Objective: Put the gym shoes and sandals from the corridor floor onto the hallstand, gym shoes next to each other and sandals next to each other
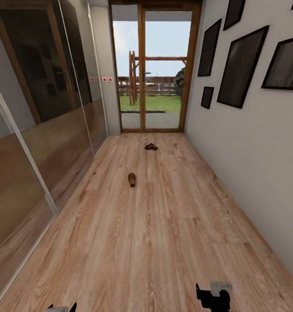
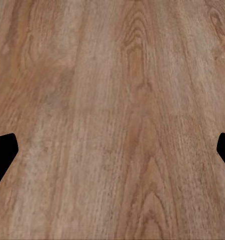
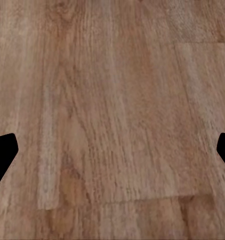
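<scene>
Far down the corridor floor (image 1: 155,242), the two sandals (image 1: 131,179) are too small to make out: the nearer shows a tan footbed, while the farther one (image 1: 151,146) is a dark blur, perhaps lying on its side. The left gripper (image 1: 62,308) is cut off by the head view's lower edge, leaving two dark tips. The right gripper (image 1: 214,299) is cropped there too. In both wrist views the fingers (image 2: 1,152) (image 3: 2,151) are clipped by the picture's edges.

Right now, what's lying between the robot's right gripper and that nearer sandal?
Just bare plank floor separates the right gripper from the nearer sandal, seen in the head view.
</scene>
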